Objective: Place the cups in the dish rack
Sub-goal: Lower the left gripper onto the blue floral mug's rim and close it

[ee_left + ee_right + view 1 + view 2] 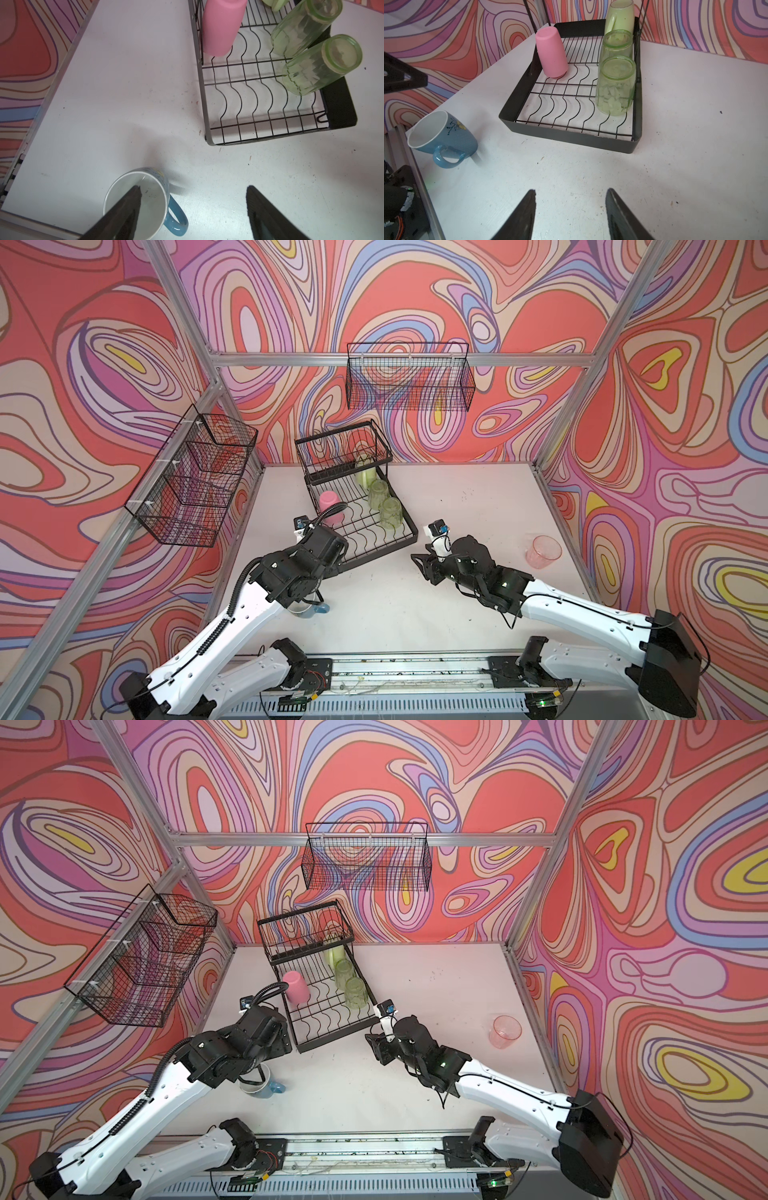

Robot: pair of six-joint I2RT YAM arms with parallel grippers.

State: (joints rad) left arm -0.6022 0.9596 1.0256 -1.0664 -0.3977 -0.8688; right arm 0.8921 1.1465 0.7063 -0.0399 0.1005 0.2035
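Four cups [552,54] were in the dish rack [571,141], blue mug [452,135] and clear pink tumbler [543,551] outstanding; left gripper [193,188], well above the mug, and right gripper [571,191] gaped.

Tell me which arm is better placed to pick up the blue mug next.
Left. The left gripper hangs open directly above the blue mug, one finger over its mouth. The right gripper, open and empty, sits over bare table nearer the dish rack.

rack [361,533]: four cups [390,512] | mug [268,1089]: front-left of rack | tumbler [543,552]: right, seemingly upright
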